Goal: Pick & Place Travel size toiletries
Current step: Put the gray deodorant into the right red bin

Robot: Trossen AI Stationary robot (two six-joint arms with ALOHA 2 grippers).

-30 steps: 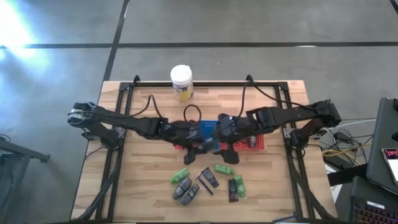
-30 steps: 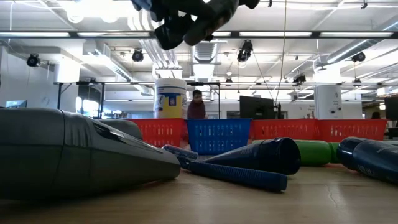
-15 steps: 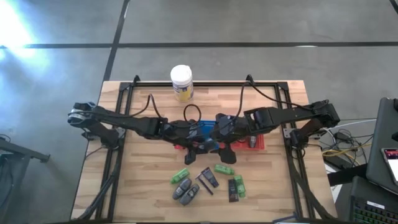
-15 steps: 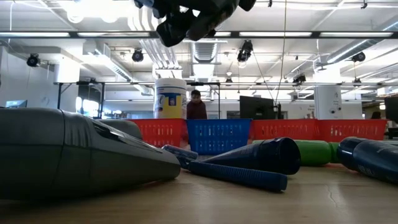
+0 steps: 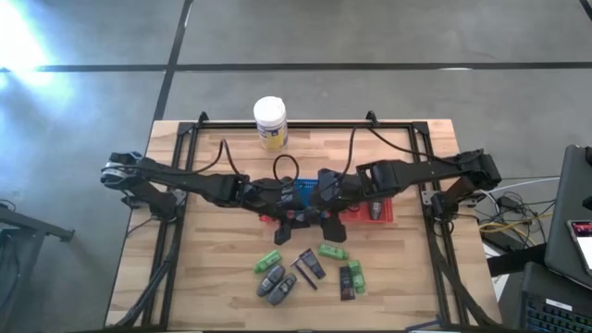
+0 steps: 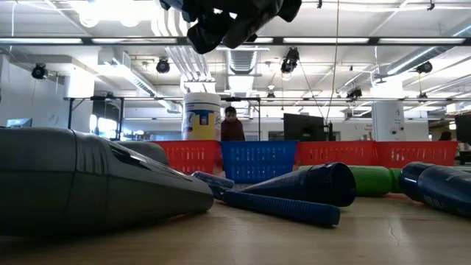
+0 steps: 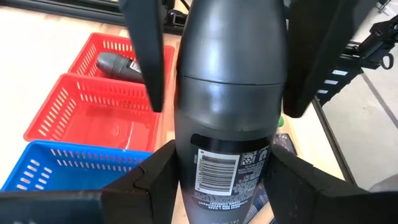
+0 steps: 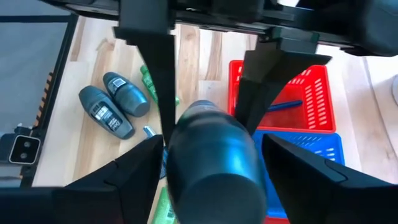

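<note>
Grey oval bottle (image 7: 227,99) is pinched between both claws: left gripper (image 7: 217,68) fingers clamp its sides, right gripper (image 8: 205,93) fingers straddle its other end.

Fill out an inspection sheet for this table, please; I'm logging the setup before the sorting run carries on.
Surface: wooden table with a black frame on it.
Job's things: held bottle is grey and in mid-air. Green bottles, grey bottles and black tubes lie loose on the near side. One dark bottle lies in a red basket.
Clutter: white jar at the far edge.
Grippers: left pincer clamps the held bottle above the baskets. Right pincer meets it at the same bottle.
Cables: black loop by the baskets; tangle off the right side.
Surroundings: person beyond the table.
</note>
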